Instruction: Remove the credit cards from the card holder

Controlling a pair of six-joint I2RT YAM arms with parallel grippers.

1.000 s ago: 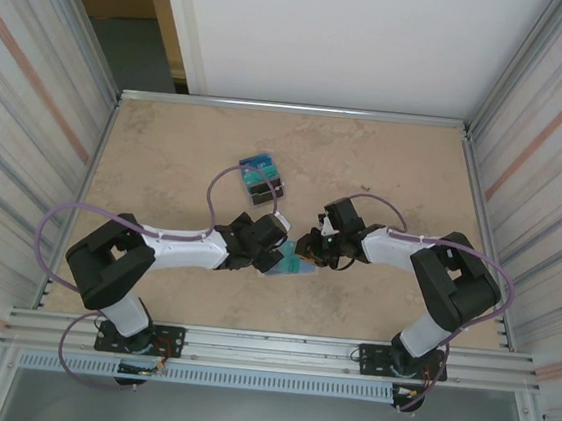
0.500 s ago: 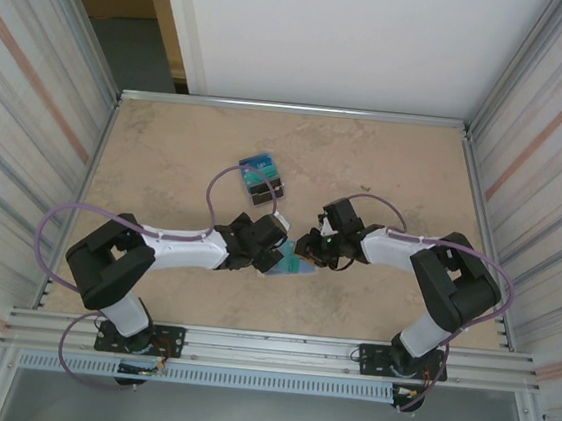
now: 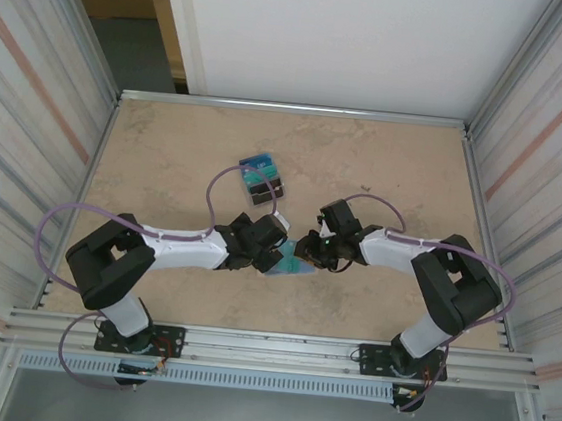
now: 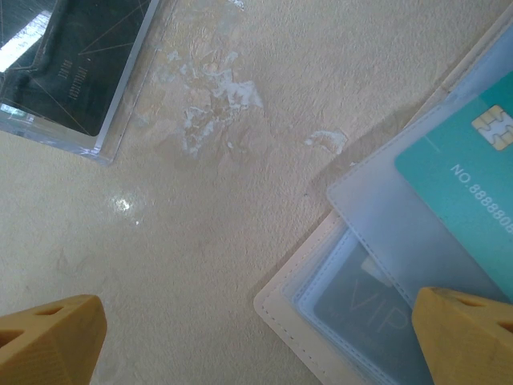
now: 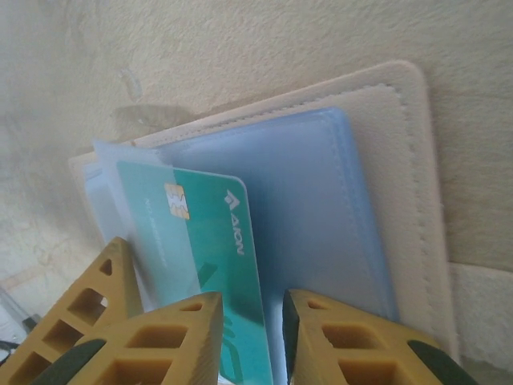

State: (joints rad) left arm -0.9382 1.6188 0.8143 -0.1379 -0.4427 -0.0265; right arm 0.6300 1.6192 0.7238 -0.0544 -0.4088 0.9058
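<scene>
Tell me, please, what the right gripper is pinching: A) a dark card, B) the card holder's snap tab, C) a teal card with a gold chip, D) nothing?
D: in the right wrist view the right gripper is part open over the near end of the teal card, chip showing, which sticks out of the open card holder.

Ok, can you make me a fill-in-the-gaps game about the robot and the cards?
The teal card isn't pinched by the right tool, nor by the ____ one.
The left tool has its jaws wide ____.
The number printed on the teal card starts with the digit ____.
Missing words: left, open, 8.
</scene>
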